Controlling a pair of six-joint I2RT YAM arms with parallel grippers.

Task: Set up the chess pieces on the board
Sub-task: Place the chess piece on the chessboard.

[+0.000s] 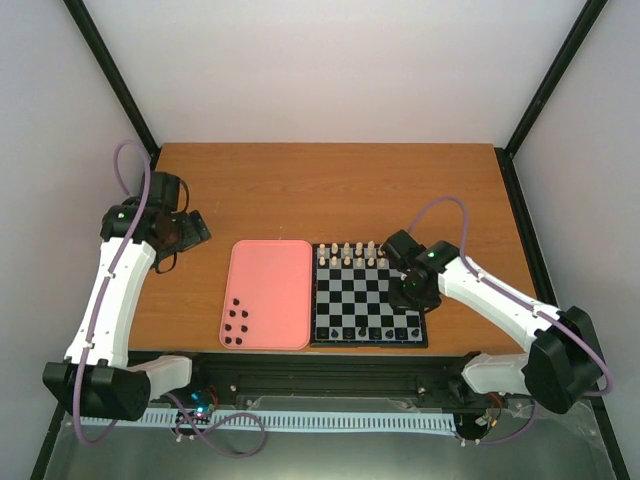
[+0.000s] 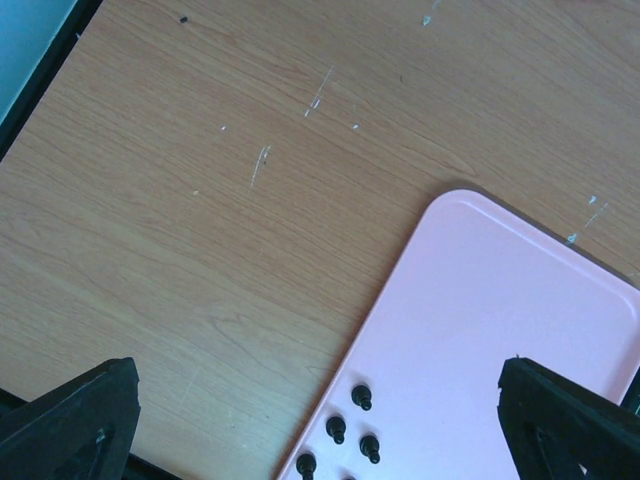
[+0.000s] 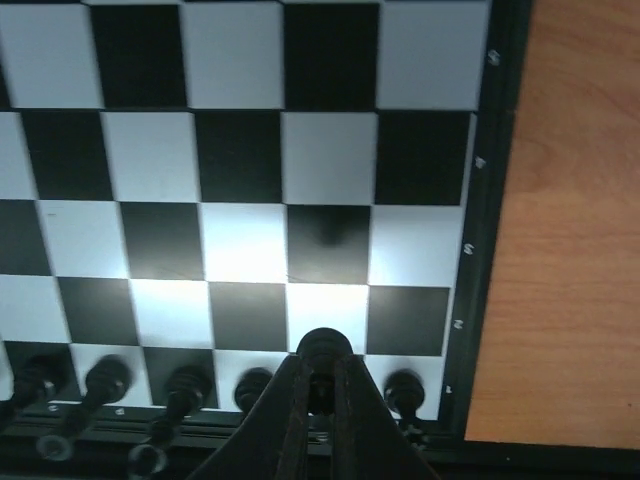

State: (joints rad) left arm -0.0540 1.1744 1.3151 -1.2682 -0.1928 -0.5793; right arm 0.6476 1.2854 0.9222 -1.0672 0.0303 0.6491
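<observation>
The wooden surface (image 1: 330,190) carries a pink tray (image 1: 270,270) and, touching its right edge, the board (image 1: 362,300). White pieces (image 1: 348,250) fill the board's far rows.

The right pincer (image 3: 320,388) hangs over the board's near right corner, its fingers drawn almost together and gripping a held piece (image 3: 323,347) by the body, with the head poking out past the tips. The left pincer (image 2: 318,385) is spread wide and holds nothing. It sits over bare wood at the tray's left edge.

Row pieces (image 3: 105,378) stand upright along the board's near rank. In the right wrist view there is no gap in that rank, and the held piece hides the one that stands one square in from the right rim. Its long axis runs in line with the fingers, so it looks upright over the square. Its base is clear of the board.

The coming move likely turns on that alignment: a straight lowering and release, with row pieces close by that a sideways drift could knock.

The tray pieces (image 2: 362,398) cluster in the tray's near left corner. They are some way from the left pincer and farther still from the right one, so the left arm is nearer to them.
</observation>
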